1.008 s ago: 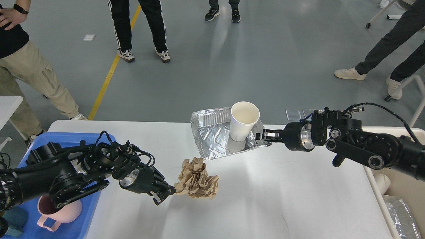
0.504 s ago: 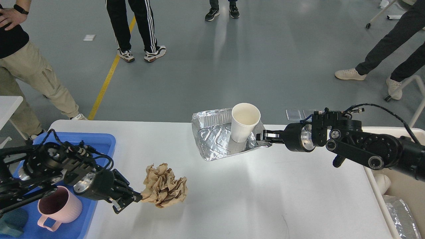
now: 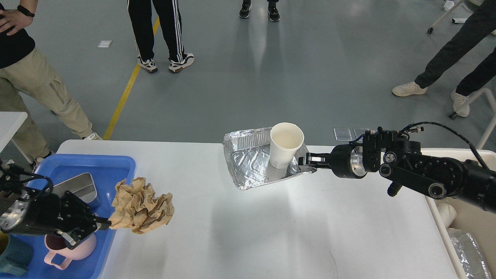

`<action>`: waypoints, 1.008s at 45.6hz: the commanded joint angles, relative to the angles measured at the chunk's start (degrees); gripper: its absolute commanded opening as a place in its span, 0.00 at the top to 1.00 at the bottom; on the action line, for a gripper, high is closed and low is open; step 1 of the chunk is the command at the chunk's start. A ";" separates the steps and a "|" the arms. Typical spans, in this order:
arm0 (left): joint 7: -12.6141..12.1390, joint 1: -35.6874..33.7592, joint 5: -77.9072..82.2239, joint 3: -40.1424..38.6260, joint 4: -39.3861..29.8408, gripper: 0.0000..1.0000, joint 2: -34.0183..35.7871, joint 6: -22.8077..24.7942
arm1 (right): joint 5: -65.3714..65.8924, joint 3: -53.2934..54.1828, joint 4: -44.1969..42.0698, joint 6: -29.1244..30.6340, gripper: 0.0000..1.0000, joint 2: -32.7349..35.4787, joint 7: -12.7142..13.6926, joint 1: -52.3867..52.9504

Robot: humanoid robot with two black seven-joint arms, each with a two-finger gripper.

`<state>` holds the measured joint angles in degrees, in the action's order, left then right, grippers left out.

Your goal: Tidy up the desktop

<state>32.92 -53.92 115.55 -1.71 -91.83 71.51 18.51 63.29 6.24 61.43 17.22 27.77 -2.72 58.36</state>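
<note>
The white desktop [image 3: 271, 224] fills the lower view. My left gripper [image 3: 104, 224] is shut on a crumpled brown paper ball [image 3: 141, 205] and holds it above the desktop's left side, beside the blue tray [image 3: 97, 164]. My right gripper [image 3: 307, 162] is shut on the right rim of a foil tray [image 3: 252, 164] at the desktop's far edge. A white paper cup [image 3: 285, 145] stands upright in the foil tray.
The blue tray holds a metal box [image 3: 79, 188], a pink mug [image 3: 66, 252] and a teal thing [image 3: 13, 257]. A beige bin [image 3: 461, 228] with foil and white waste stands at the right edge. People stand on the floor beyond the table.
My left gripper has carried the paper ball leftward, from the desktop's middle to beside the blue tray. The right gripper, foil tray and cup have barely moved.
</note>
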 commanded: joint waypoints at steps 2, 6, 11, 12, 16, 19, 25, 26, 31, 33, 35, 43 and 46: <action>0.04 0.22 -6.73 -1.01 0.16 0.97 3.81 -3.03 | 0.00 0.00 0.00 0.00 1.00 -0.09 0.00 0.00; 0.04 0.31 -9.73 -1.54 0.60 0.97 4.96 -4.09 | 0.00 0.00 0.00 0.00 1.00 -0.09 0.00 0.00; 0.04 0.31 -15.26 -3.38 1.74 0.97 5.13 -5.15 | 0.00 0.00 0.00 0.00 1.00 -0.09 0.00 0.00; 0.04 0.31 -16.40 -3.99 1.92 0.97 5.13 -5.15 | 0.00 0.00 0.00 0.00 1.00 -0.17 0.00 0.00; -0.05 0.31 -21.76 -6.63 2.44 0.96 5.05 -5.23 | 0.00 0.00 0.00 0.00 1.00 -0.09 0.00 0.09; -0.31 0.40 -25.72 -8.04 2.62 0.96 4.96 -4.97 | 0.00 0.00 0.00 0.00 1.00 -0.09 0.00 0.09; -0.05 0.57 -26.26 -7.78 2.71 0.96 4.87 -5.06 | 0.00 0.00 0.00 0.00 1.00 -0.09 0.00 0.00; -0.05 0.57 -26.35 -7.78 2.71 0.96 4.87 -5.06 | 0.00 -0.09 0.00 0.00 1.00 -0.09 0.00 0.00; 0.13 0.57 -26.87 -8.30 2.80 0.98 4.61 -4.97 | 0.00 0.00 0.00 0.00 1.00 -0.17 0.00 0.09; 0.13 0.57 -26.96 -8.48 2.88 0.98 4.43 -4.97 | 0.00 0.00 0.00 0.00 1.00 -0.17 0.00 0.09; 0.13 0.57 -26.87 -8.48 2.88 0.98 4.34 -4.97 | 0.00 -0.09 0.00 0.00 1.00 -0.17 0.00 0.09; 0.04 0.57 -26.87 -8.39 2.88 0.98 4.34 -4.97 | 0.00 -0.09 0.00 0.00 1.00 -0.09 0.00 0.09; 0.13 0.57 -26.87 -8.31 2.80 0.97 4.34 -4.97 | 0.00 0.00 0.00 0.00 1.00 -0.09 0.00 0.09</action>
<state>33.01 -53.35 88.69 -10.19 -88.94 75.85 13.53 63.28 6.19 61.43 17.22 27.65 -2.72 58.42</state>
